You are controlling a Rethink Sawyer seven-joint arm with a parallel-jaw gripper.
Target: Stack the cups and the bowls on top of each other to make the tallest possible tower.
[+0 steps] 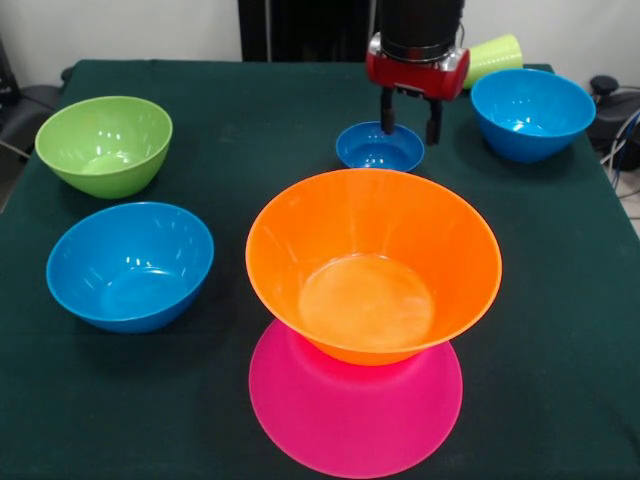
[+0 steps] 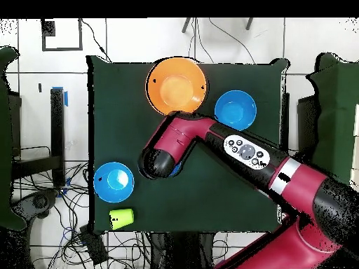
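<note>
The big orange bowl [image 1: 373, 265] [image 2: 177, 85] sits upright on the pink bowl [image 1: 355, 410], which seems to lie mouth down near the front edge. Behind them, the small dark-blue bowl [image 1: 380, 147] rests on the cloth. My gripper [image 1: 410, 130] hangs open just over it, one finger above its inside and the other outside its right rim. In the overhead view the arm's wrist [image 2: 156, 162] hides the gripper, and only a sliver of the small bowl [image 2: 178, 168] shows. A yellow-green cup [image 1: 495, 55] [image 2: 121, 218] lies on its side at the far right corner.
A green bowl [image 1: 103, 145] and a blue bowl [image 1: 130, 265] [image 2: 235, 109] stand at the left. Another blue bowl [image 1: 532, 113] [image 2: 113, 182] stands at the far right beside the cup. A dark green cloth [image 1: 560, 330] covers the table.
</note>
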